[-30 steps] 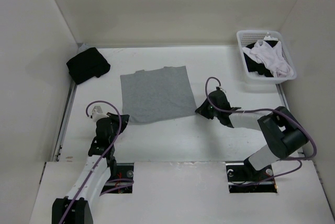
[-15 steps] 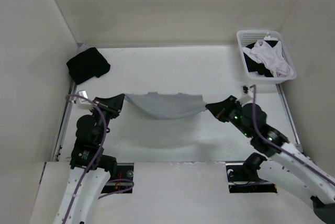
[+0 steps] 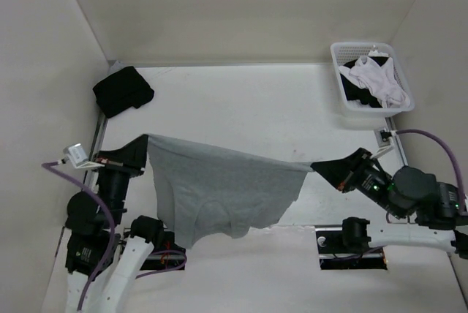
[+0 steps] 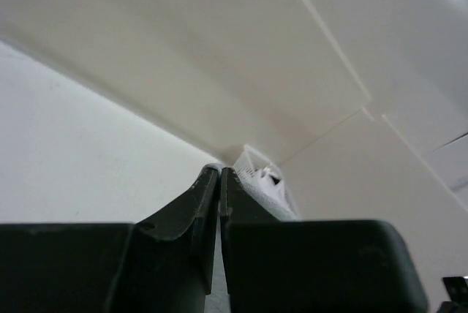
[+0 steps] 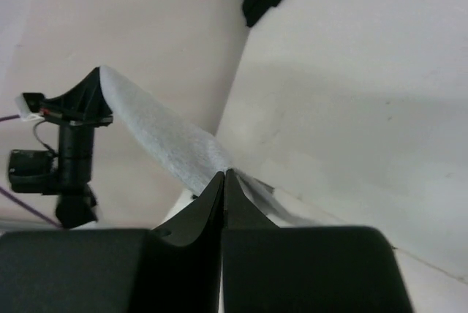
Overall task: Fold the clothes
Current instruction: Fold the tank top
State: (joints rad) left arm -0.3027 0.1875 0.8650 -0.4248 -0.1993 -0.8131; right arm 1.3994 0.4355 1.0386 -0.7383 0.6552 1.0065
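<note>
Left jaws: clamped, I hold one T-shirt [image 3: 219, 189] corner.
Right jaws: clamped on the opposite corner.
T-shirt: hangs stretched between both.

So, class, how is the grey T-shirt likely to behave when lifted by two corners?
Probably floppy: the grey T-shirt sags between its two held corners and hangs in folds. Likely light: two pinched corners alone carry it. It may swing or crumple when lowered.

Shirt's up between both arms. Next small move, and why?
Probably carry both grippers forward, level, then lower. The left gripper and right gripper are each shut on the T-shirt, at the ends of its upper edge; it hangs stretched between them, its lower part drooping past the near edge of the table. Moving forward first should land it flat.
</note>
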